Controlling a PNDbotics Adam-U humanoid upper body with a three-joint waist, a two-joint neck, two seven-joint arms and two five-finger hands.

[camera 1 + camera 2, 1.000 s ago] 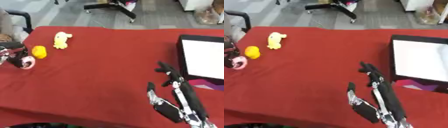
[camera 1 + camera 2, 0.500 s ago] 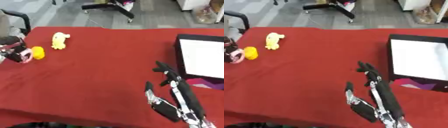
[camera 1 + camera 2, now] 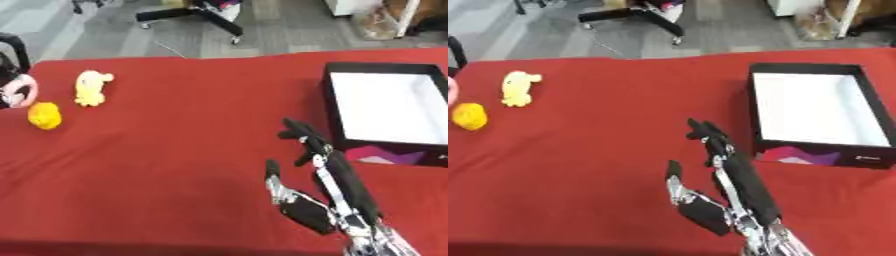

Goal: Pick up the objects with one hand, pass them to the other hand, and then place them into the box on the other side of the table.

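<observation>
A grey floor with the legs of a wheeled office chair is seen beyond the far edge of the work area. The tabletop is covered by a red cloth and fills most of both views. A black box with a white interior is set on the right side of the tabletop, with a purple and white pattern visible on its near wall. The right hand is raised in the lower middle of the views, just left of the box and apart from it; its fingers are extended and spread, the thumb is held apart, and nothing is held. The left hand is partly shown at the far left edge, where a round pink and white object is seen against it; whether the fingers are curled round this object cannot be told. A pale yellow plush toy lies on the cloth on the far left side, well apart from the box. A smaller, round, deeper yellow object lies just beside the toy, nearer the camera and closer to the left edge.
</observation>
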